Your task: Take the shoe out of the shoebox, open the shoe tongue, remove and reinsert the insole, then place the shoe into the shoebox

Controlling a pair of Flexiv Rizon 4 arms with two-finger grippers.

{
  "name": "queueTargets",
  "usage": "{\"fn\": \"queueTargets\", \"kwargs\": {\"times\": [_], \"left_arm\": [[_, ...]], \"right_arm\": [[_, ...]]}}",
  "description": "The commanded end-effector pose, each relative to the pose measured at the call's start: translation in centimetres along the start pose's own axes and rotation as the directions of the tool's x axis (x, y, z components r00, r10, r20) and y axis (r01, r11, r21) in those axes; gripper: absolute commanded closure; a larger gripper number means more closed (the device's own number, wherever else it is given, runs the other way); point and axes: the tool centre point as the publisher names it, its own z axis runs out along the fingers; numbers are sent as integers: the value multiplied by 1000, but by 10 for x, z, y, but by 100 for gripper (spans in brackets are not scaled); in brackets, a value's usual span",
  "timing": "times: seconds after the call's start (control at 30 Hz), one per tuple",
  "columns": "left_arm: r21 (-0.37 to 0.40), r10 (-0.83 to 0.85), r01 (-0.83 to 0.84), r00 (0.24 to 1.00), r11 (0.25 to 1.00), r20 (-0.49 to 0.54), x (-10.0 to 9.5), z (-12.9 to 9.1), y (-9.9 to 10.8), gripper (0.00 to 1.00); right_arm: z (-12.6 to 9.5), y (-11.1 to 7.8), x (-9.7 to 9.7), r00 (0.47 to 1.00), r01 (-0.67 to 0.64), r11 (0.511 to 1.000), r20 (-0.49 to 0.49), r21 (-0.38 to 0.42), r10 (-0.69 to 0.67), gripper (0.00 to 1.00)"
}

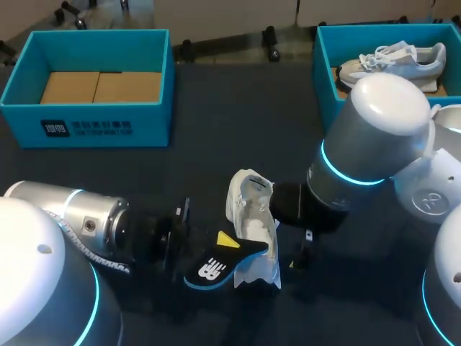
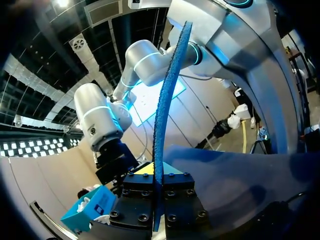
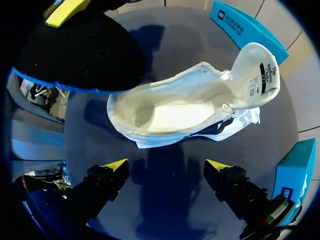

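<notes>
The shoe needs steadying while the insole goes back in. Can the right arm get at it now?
Probably yes: the right gripper is open with the shoe just ahead of it and nothing between; the insole, held by the left gripper, hangs over one end only.

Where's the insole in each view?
Head view: insole low centre, held by the left gripper, over the shoe's near end.
Left wrist view: insole edge-on, a blue strip rising out of the left gripper.
Right wrist view: insole ahead of the open right gripper, over the shoe's left end.
Shared landmark: the white shoe, in head and right wrist views only.
</notes>
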Motion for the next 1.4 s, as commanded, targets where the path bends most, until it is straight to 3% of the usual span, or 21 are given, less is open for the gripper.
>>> {"fn": "queueTargets", "kwargs": {"times": [0.03, 0.37, 1.4], "left_arm": [[-2, 4, -4, 1000, 1000, 14, 4, 1, -2, 100], [-5, -4, 4, 999, 1000, 48, 6, 6, 0, 100], [-63, -23, 30, 994, 998, 106, 7, 20, 5, 100]], "right_arm": [[2, -6, 0, 1000, 4, 1000, -2, -10, -4, 0], [4, -9, -1, 997, 77, 997, 1, -9, -77, 0], [4, -9, -1, 997, 77, 997, 0, -10, -77, 0]]}}
